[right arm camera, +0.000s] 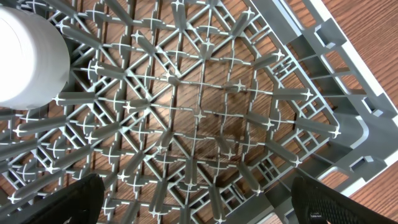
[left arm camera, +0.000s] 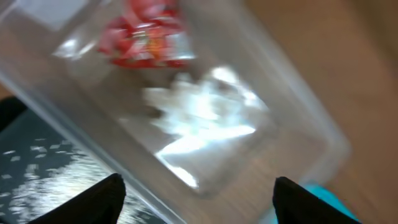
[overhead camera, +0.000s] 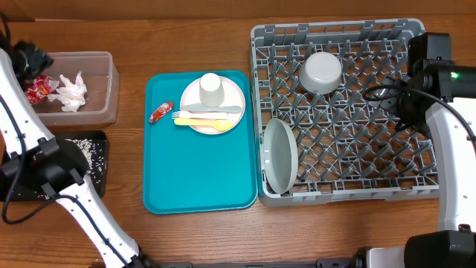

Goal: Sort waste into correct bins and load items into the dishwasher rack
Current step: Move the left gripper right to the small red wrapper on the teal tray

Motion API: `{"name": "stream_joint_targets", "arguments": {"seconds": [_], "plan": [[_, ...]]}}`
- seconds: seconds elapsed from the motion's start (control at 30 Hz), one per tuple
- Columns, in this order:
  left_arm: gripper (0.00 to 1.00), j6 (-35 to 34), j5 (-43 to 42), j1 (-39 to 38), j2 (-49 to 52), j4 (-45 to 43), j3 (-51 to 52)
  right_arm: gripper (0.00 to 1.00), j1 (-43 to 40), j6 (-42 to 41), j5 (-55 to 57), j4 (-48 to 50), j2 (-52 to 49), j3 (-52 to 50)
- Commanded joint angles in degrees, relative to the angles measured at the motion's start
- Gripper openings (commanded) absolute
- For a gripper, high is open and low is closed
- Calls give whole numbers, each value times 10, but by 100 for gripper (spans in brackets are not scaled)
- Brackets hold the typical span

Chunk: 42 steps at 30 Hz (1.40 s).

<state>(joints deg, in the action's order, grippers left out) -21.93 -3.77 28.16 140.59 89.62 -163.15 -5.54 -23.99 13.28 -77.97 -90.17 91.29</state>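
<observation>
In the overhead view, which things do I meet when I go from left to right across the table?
From the left: clear tub → red wrapper on the teal tray → pale plate → grey plate → grey bowl.

Both arms wear white shells with black joints. The left arm point(overhead camera: 93, 219) has thin black cables; the right arm point(overhead camera: 454, 149) bears a black housing with 1 green light point(overhead camera: 454, 74). The left claw point(left arm camera: 199, 199) and right claw point(right arm camera: 199, 202) each have 2 matte black fingers.
</observation>
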Motion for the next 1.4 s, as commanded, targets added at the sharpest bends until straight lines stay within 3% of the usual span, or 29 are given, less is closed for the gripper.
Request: {"name": "stream_joint_targets", "arguments": {"seconds": [0.0,0.07,0.23,0.3,0.37,0.63,0.73,0.83,1.03,1.23,1.37], "plan": [[90,12,-107,-37,-92,4,-29,100,-1,0,-1,3,2,7],[92,13,-120,-64,-102,15,-29,100,-1,0,-1,3,2,7],[84,73,-84,-152,-85,72,-22,100,-1,0,-1,3,2,7],[94,131,-75,-188,-76,72,1,100,-1,0,-1,3,2,7],[95,147,-57,-223,-68,68,35,100,-1,0,-1,3,2,7],[100,158,153,-286,-56,26,158,100,-1,0,-1,3,2,7],[100,158,192,-285,-56,13,175,100,-1,0,-1,3,2,7],[100,205,175,-275,-56,4,176,100,-1,0,-1,3,2,7],[100,400,37,-254,-56,-47,209,100,-1,0,-1,3,2,7],[98,492,34,-238,-56,-75,280,100,-1,0,-1,3,2,7],[95,575,-37,-230,-56,-72,324,100,-1,0,-1,3,2,7]]}}
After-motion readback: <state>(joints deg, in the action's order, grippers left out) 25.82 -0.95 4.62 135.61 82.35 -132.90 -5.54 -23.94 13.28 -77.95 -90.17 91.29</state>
